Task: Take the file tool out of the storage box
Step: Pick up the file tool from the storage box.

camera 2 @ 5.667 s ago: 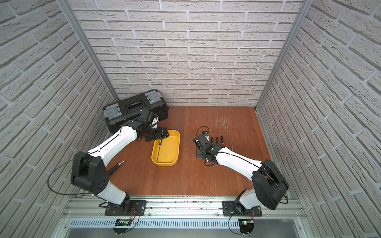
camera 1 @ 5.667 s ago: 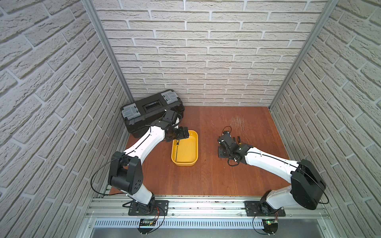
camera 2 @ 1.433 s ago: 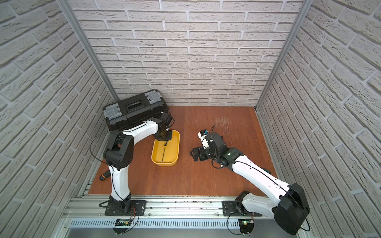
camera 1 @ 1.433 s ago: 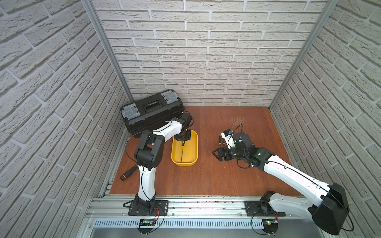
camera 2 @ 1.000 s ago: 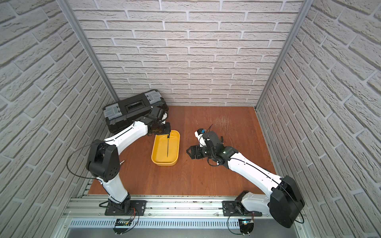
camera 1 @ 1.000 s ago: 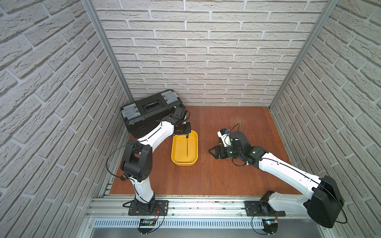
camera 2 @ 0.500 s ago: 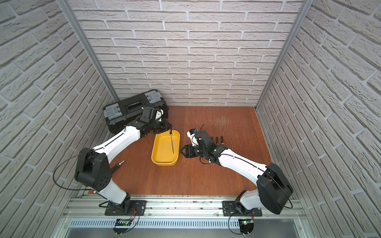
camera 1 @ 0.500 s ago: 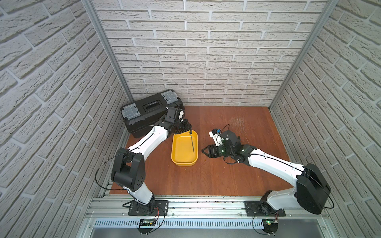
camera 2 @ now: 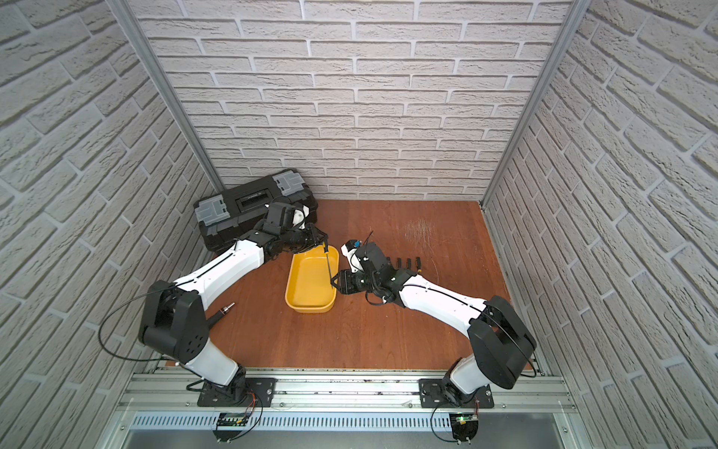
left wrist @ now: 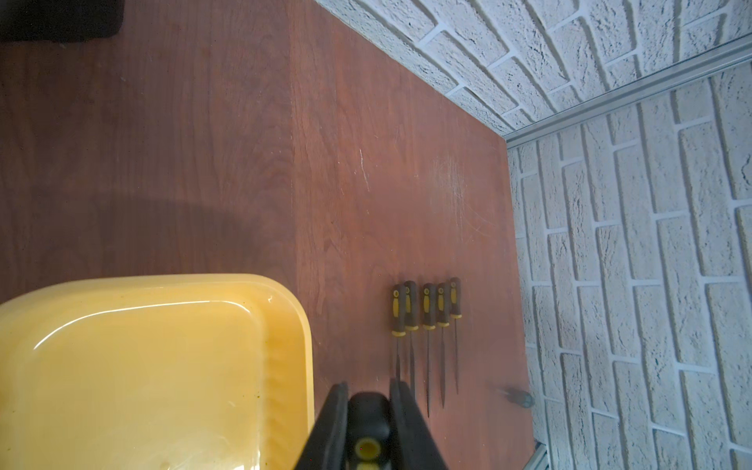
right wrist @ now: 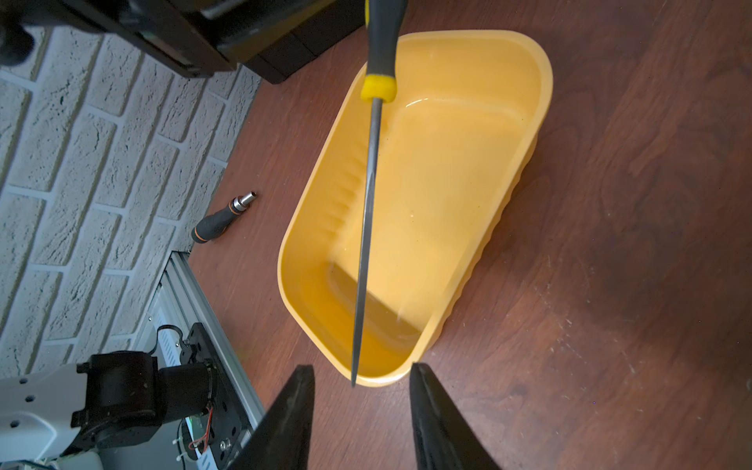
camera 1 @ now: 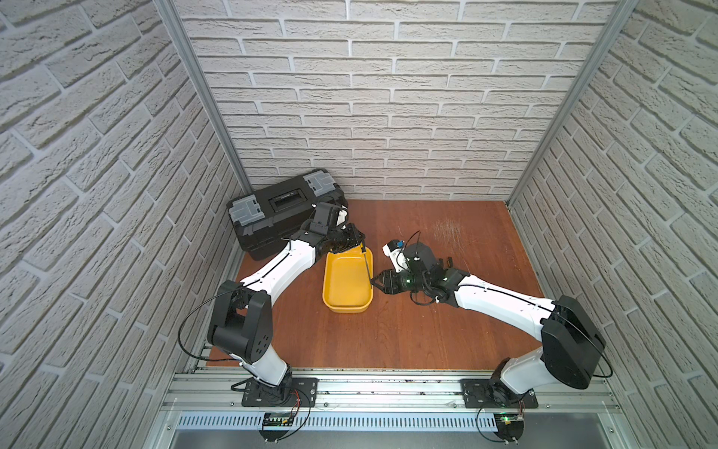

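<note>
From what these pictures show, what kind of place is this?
Probably a staged robot test cell, not a real workshop: white mock-brick wall panels enclose a reddish wooden tabletop, two white-and-black robot arms are bolted to an aluminium rail, and a black plastic toolbox with grey latches stands at the back.

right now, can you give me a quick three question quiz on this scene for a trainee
1. True or false: the left gripper holds a file by its handle.
2. The right gripper has its jaws: A) shut tight with nothing between them B) open, one on each side of the file's tip C) shut on the file's handle
3. Fill in: ___ loose files lie in a row on the table.
Key: 1 true; 2 B; 3 five.
</note>
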Controlling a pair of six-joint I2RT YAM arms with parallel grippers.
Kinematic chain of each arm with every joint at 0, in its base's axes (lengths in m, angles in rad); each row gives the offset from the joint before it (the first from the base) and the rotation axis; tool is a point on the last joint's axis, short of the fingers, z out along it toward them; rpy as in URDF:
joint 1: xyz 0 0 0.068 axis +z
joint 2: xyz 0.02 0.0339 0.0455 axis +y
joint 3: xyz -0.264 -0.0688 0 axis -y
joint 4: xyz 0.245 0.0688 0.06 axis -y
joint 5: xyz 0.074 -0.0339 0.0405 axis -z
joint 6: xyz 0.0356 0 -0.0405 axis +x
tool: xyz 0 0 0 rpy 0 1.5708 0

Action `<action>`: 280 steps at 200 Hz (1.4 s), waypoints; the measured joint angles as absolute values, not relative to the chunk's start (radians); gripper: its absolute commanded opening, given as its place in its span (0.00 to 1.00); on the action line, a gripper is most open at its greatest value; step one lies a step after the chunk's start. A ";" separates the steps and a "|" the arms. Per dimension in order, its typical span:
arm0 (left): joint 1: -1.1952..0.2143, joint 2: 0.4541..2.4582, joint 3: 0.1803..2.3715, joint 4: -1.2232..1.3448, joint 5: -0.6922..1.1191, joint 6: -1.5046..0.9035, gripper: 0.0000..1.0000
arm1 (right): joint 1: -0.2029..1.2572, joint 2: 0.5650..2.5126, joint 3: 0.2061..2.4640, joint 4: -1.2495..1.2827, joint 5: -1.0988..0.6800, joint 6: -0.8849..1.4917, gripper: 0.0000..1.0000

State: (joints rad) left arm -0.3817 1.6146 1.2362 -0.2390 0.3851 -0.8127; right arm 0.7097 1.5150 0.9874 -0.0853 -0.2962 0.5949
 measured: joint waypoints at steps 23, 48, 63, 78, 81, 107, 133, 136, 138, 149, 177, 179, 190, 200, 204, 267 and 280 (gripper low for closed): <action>-0.382 1.611 1.232 -0.236 0.391 -0.817 0.17 | 0.712 1.534 0.999 -0.086 -0.298 0.595 0.37; -0.382 1.602 1.232 -0.231 0.395 -0.821 0.17 | 0.714 1.540 1.002 -0.085 -0.299 0.596 0.33; -0.382 1.594 1.232 -0.231 0.400 -0.824 0.17 | 0.715 1.543 1.005 -0.085 -0.299 0.595 0.31; -0.382 1.588 1.232 -0.231 0.403 -0.824 0.17 | 0.717 1.547 1.010 -0.085 -0.301 0.596 0.28; -0.382 1.588 1.232 -0.231 0.404 -0.824 0.17 | 0.718 1.549 1.010 -0.085 -0.302 0.595 0.28; -0.382 1.583 1.232 -0.231 0.408 -0.824 0.17 | 0.719 1.551 1.018 -0.085 -0.307 0.596 0.21; -0.382 1.581 1.232 -0.231 0.410 -0.824 0.17 | 0.720 1.564 1.038 -0.085 -0.310 0.594 0.16; -0.382 1.581 1.232 -0.231 0.410 -0.824 0.17 | 0.721 1.565 1.040 -0.085 -0.310 0.591 0.15; -0.382 1.580 1.232 -0.231 0.410 -0.824 0.17 | 0.721 1.566 1.040 -0.085 -0.310 0.592 0.15; -0.382 1.579 1.232 -0.231 0.410 -0.825 0.17 | 0.722 1.567 1.044 -0.086 -0.311 0.590 0.14; -0.382 1.578 1.232 -0.231 0.410 -0.824 0.17 | 0.723 1.571 1.046 -0.086 -0.311 0.590 0.08; -0.382 1.578 1.232 -0.231 0.410 -0.824 0.17 | 0.723 1.571 1.046 -0.086 -0.311 0.593 0.08; -0.382 1.578 1.232 -0.232 0.410 -0.824 0.17 | 0.723 1.576 1.046 -0.087 -0.307 0.594 0.05; -0.382 1.577 1.232 -0.232 0.410 -0.824 0.17 | 0.721 1.581 1.047 -0.088 -0.301 0.597 0.03; -0.382 1.577 1.232 -0.232 0.410 -0.824 0.17 | 0.720 1.583 1.047 -0.088 -0.300 0.596 0.03; -0.381 1.577 1.231 -0.232 0.414 -0.825 0.29 | 0.720 1.583 1.051 -0.098 -0.297 0.591 0.03; -0.379 1.577 1.231 -0.231 0.417 -0.824 0.31 | 0.722 1.583 1.051 -0.101 -0.297 0.590 0.03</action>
